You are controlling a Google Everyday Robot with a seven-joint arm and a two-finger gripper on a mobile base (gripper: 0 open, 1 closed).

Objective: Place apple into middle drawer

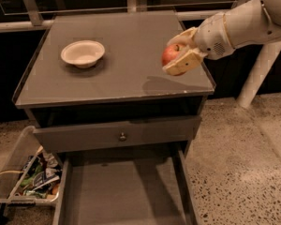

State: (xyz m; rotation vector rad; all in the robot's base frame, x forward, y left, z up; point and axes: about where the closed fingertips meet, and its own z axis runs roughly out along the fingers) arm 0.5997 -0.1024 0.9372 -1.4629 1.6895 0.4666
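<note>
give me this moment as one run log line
pincer: shut on apple | position: above right side of cabinet top | middle drawer: open below, holds nothing | apple: not yet placed

Glossy apple (169, 55) in matt plastic hand (173, 53) — over smooth, sheeny cabinet top (117, 76)
</note>
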